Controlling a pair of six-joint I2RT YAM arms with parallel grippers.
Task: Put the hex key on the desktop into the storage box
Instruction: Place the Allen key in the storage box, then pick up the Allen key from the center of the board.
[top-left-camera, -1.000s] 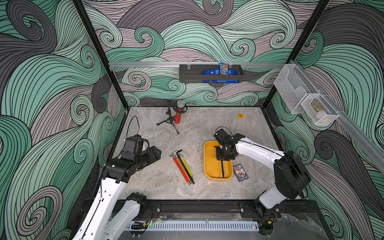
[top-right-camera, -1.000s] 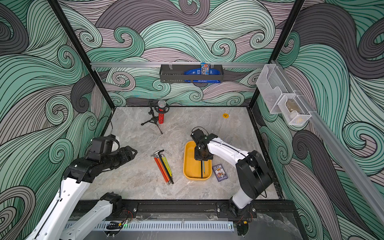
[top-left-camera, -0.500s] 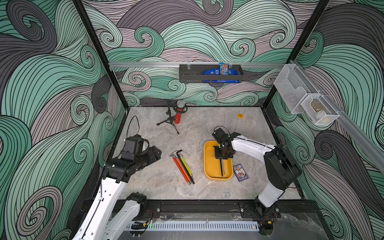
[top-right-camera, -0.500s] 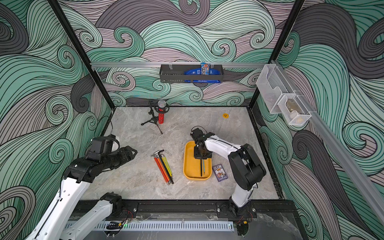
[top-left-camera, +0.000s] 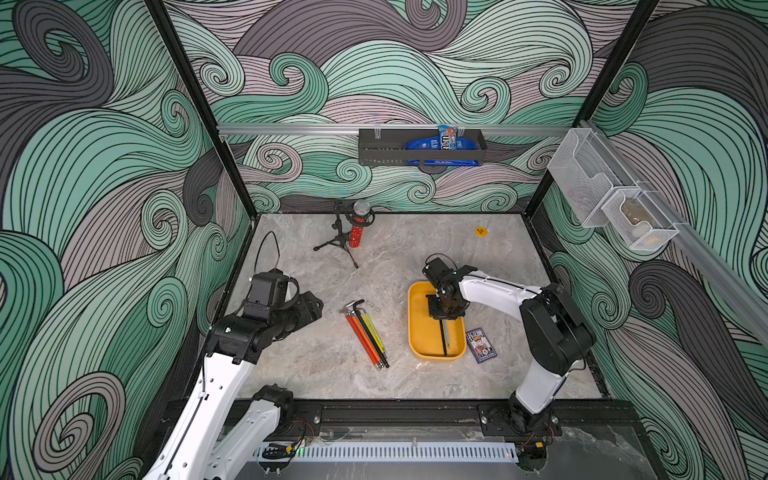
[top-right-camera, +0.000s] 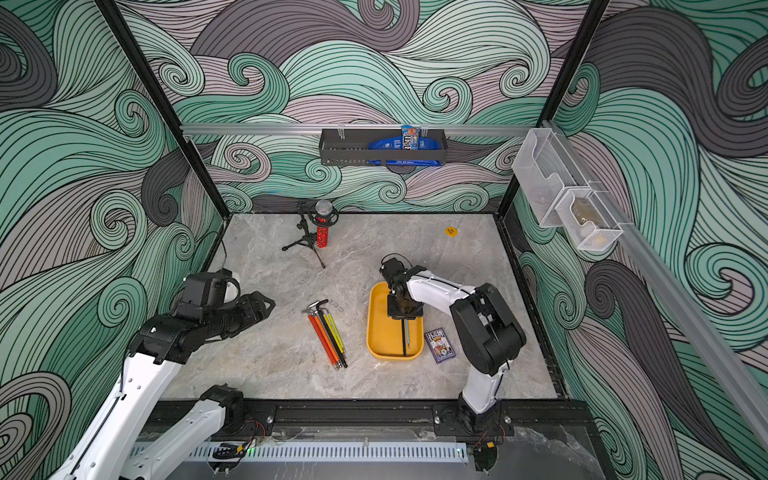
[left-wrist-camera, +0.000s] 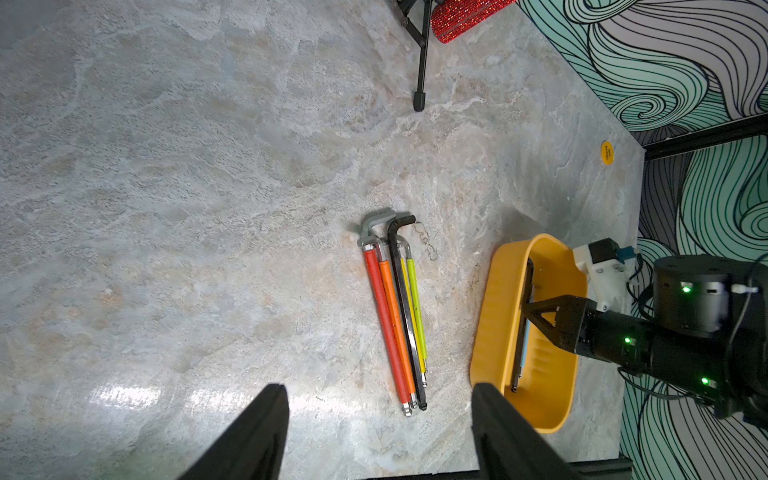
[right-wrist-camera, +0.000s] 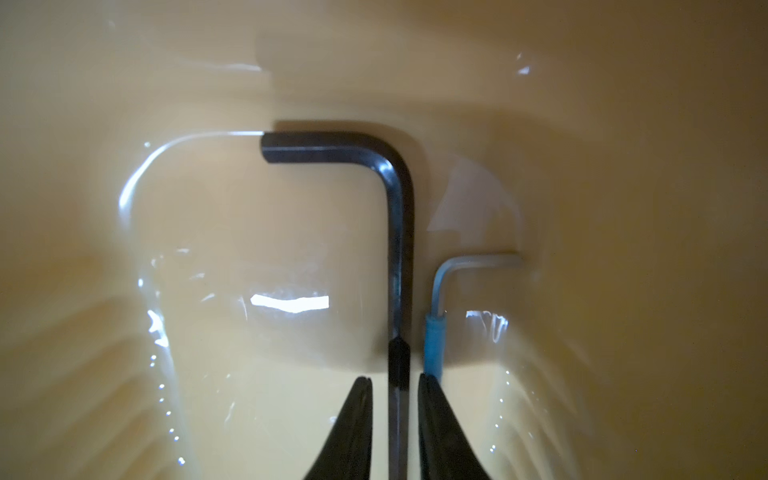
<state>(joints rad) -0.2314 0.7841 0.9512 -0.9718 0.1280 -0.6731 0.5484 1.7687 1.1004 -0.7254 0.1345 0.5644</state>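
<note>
— Yellow-orange plastic, glossy and round-cornered: so the storage box (top-left-camera: 422, 332) looks to us in both top views, with two thin lines lying along its length.

— The right wrist view tells us what they are: a black hex key (right-wrist-camera: 401, 249), dull faceted steel, and just beside it a thinner blue-sleeved hex key (right-wrist-camera: 434, 340), silvery where bare. Both lie on the box floor, shafts parallel, short bent arms turned away from each other.

— From above we cannot see those bends. The right gripper (top-left-camera: 443, 309) covers that end, the one far from the front rail (top-left-camera: 395, 409).

— Up close, its fingers (right-wrist-camera: 357, 415) stand parted astride the black shaft, a gap showing on each side. We call it released, gripping nothing.

— The left wrist view gives us the clearest look at the other hex keys (left-wrist-camera: 395, 324). They are sleeved red, orange and yellow-green around a bare black one. They are bundled on the grey, pale-veined desktop (left-wrist-camera: 166, 166), bends toward the back wall (top-left-camera: 374, 83), slightly slanted to the box.

— And the left gripper (left-wrist-camera: 380, 387) hangs over the desktop, jaws wide, empty.
</note>
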